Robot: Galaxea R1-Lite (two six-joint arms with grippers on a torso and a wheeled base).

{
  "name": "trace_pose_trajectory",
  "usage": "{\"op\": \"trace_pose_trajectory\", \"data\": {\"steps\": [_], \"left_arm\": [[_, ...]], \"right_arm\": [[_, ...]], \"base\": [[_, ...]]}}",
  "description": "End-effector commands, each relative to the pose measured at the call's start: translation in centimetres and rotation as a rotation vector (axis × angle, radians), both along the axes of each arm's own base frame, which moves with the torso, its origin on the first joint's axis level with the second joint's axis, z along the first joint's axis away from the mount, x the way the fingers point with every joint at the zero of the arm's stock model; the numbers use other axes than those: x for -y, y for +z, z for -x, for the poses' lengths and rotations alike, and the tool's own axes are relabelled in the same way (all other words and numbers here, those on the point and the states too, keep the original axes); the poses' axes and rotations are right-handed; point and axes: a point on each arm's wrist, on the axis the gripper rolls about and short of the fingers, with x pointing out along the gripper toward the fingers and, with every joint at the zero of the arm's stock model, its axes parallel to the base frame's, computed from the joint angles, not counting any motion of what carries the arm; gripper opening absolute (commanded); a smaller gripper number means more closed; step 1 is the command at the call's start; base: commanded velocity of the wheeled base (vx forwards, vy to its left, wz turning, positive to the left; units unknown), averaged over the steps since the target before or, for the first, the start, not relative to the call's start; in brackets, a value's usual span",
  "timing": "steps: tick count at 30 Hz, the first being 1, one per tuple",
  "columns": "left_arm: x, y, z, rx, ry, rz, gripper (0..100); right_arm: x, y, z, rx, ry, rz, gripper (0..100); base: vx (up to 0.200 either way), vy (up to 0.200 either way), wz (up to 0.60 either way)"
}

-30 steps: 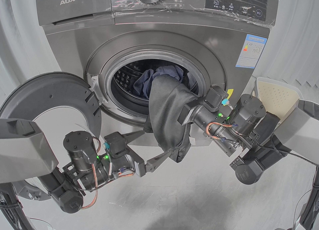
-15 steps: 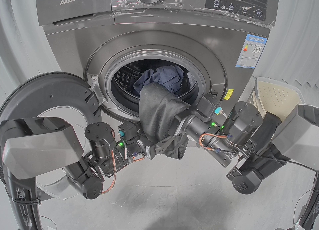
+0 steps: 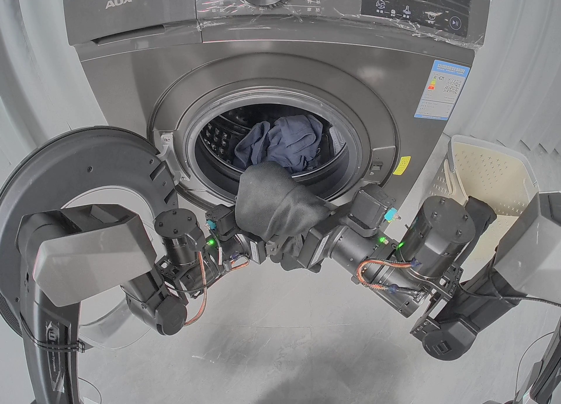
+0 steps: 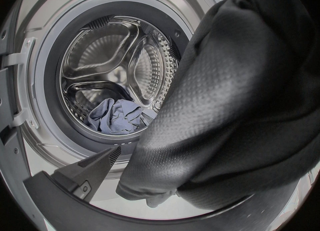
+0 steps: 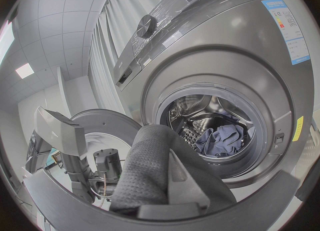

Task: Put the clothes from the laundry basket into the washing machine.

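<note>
Head view: dark garment (image 3: 272, 203) bunched in a lump against the lower rim of the washing machine (image 3: 280, 60) opening, outside the drum (image 4: 100, 58), top of the lump overlapping the rim lip. Right gripper (image 3: 295, 247) sits under the lump's right side, pinching a fold; in the right wrist view the cloth drapes over it and lies against its one visible finger. Left gripper (image 3: 257, 249) is tucked just beside it under the lump's left side; it is spread wide, not clamped. Key relation: the opening lies up and ahead of both grippers, and the lump's long axis runs from the rim down toward them, so my read is the next move needs a lift over the lip, then a push inward. Right arm carries the load, left is placed to prop. Blue garment (image 3: 286, 139) already lies in the drum, toward the back. Door (image 3: 82, 165) swung wide at the machine's left. Laundry basket (image 3: 497, 171) stands at the machine's right side, well apart from the lump. Risk: a hanging tail could catch the rim.
</note>
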Motion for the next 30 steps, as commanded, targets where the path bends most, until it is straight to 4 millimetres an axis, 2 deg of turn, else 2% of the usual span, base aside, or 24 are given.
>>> {"op": "trace_pose_trajectory", "data": {"steps": [1, 8, 16, 19, 27, 30], "left_arm": [[0.3, -0.7, -0.4, -0.007, 0.0, -0.004, 100], [1.2, -0.5, 0.0, 0.002, -0.04, 0.003, 100], [1.5, -0.3, 1.0, -0.003, -0.078, -0.012, 100], [1.8, -0.3, 1.3, -0.005, -0.104, -0.012, 100], [2.6, -0.2, 0.3, 0.022, -0.109, 0.012, 100], [2.9, -0.2, -0.2, 0.032, -0.109, 0.022, 100]], "right_arm": [[0.0, 0.5, 0.8, 0.006, 0.021, -0.007, 0], [-0.4, 0.5, 1.0, 0.003, 0.031, -0.011, 0], [0.0, 0.4, -1.6, 0.021, -0.019, -0.018, 0], [-0.1, 0.4, -2.0, 0.027, -0.024, -0.024, 0], [-0.5, -0.2, -1.4, 0.009, -0.003, -0.008, 0], [-1.0, -0.4, -0.5, 0.001, 0.025, -0.002, 0]], "base": [[0.0, 0.0, 0.0], [0.0, 0.0, 0.0], [0.0, 0.0, 0.0], [0.0, 0.0, 0.0], [0.0, 0.0, 0.0], [0.0, 0.0, 0.0]]}}
